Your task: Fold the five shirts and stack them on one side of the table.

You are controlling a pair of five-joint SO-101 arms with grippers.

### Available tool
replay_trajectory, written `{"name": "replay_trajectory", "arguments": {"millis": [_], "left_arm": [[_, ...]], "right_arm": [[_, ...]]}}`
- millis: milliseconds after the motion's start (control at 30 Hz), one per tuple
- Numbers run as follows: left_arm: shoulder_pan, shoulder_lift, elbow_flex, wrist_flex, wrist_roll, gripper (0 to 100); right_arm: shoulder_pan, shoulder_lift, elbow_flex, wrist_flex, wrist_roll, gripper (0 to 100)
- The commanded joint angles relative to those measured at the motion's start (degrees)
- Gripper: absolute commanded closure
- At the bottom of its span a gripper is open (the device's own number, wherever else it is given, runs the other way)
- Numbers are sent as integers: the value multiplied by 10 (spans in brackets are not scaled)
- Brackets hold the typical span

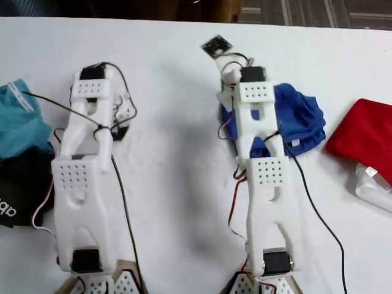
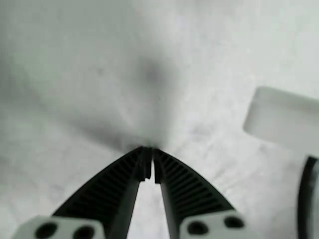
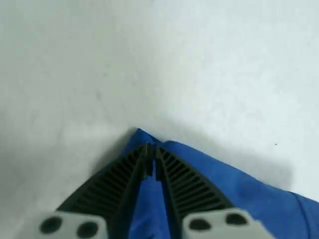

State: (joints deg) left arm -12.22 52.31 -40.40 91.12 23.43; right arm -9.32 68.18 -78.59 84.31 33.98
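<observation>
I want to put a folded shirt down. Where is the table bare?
Bare: the table between left arm and right arm, and the far strip beyond them. Crowded: teal shirt, black shirt at the left edge; blue shirt, red shirt at the right.

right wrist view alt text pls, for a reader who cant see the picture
The right gripper, its jaws closed together, sits over the corner of a blue shirt that lies on a white table. Whether it pinches the fabric cannot be told.
</observation>
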Motion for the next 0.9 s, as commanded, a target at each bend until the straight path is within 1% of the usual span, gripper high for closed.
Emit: {"name": "replay_trajectory", "arguments": {"millis": [0,100,200,267,367,433,533,667,767,867], "left_arm": [[-35,-9,-5,-17,-6,959],[-35,-9,-5,-17,-6,959],[-35,-9,-5,-17,-7,959],[-32,-10,-5,-18,-11,958],[10,-15,-15,-13,-60,958],[44,-16,-48,4,-83,958],[85,-18,-133,11,-107,939],[123,-14,-236,2,-109,885],[156,-14,-260,-40,-87,876],[179,-9,-258,-94,-61,876]], "right_arm": [[20,-9,-93,64,1,980],[55,-10,-177,128,1,980],[96,-43,-161,170,1,980],[124,-72,-137,174,-4,980],[155,-124,-95,174,-33,980],[164,-163,-33,174,-37,980],[163,-241,110,174,-58,980],[153,-349,304,162,-63,979],[176,-379,418,98,-66,979],[191,-379,508,62,-73,979]]}}
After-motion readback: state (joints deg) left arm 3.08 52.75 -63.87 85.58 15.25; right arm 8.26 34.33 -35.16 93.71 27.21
